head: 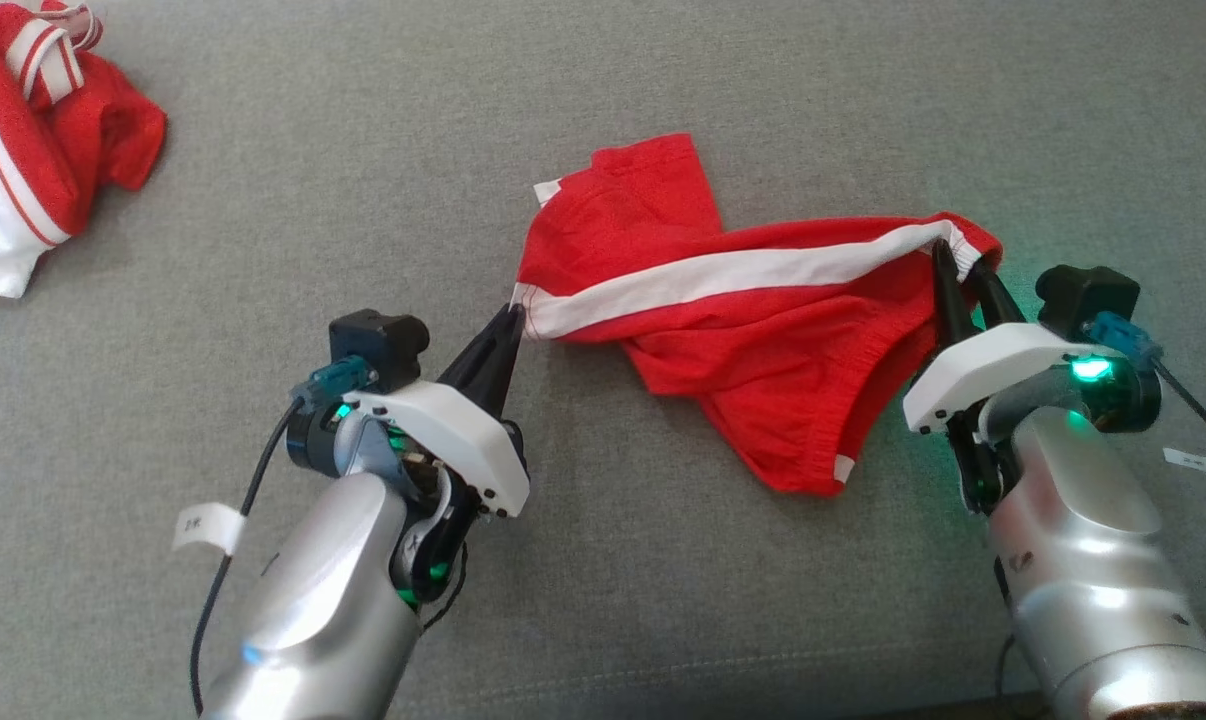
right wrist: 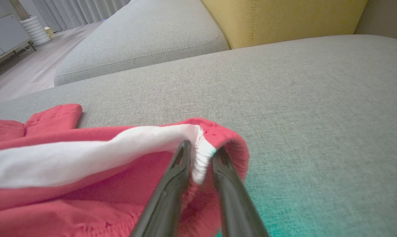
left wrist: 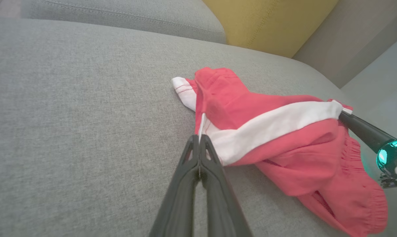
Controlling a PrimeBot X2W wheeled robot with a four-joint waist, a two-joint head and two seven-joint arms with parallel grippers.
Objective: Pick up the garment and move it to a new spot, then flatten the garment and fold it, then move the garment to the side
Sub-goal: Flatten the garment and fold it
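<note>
The garment was red and white, with red-and-white striped trim. The smaller piece was red with one white band. The sofa was grey; the cushion was yellow.

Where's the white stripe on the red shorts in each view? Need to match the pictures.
Head view: the white stripe crosses the middle, slanting up to the right over the red shorts.
Left wrist view: the stripe sits right of centre, rising rightward from the left tool.
Right wrist view: the stripe lies lower left, ending at centre.
Shared landmark: the right tool, with its fingers either side of the stripe's right end.
</note>
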